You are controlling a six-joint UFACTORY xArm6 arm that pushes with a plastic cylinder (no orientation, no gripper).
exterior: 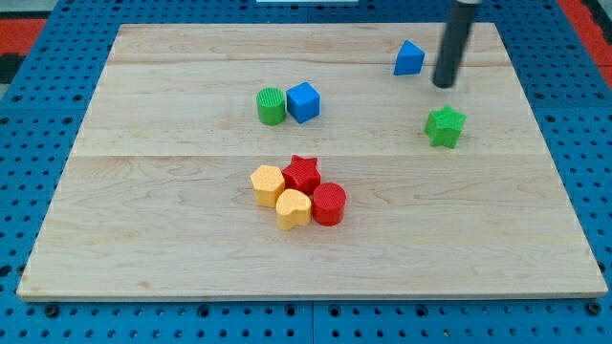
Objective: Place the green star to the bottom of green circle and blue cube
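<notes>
The green star (pixel 445 126) lies on the wooden board at the view's right. The green circle (pixel 272 105) and the blue cube (pixel 303 101) sit side by side, touching, left of the board's centre near the top. My tip (pixel 444 84) is just above the green star in the view, a short gap from it, and right of a blue triangle (pixel 409 59).
A cluster of a yellow hexagon (pixel 267 184), a red star (pixel 303 173), a yellow heart (pixel 294 207) and a red cylinder (pixel 329 204) sits below the green circle and blue cube. The wooden board (pixel 143 239) lies on a blue pegboard.
</notes>
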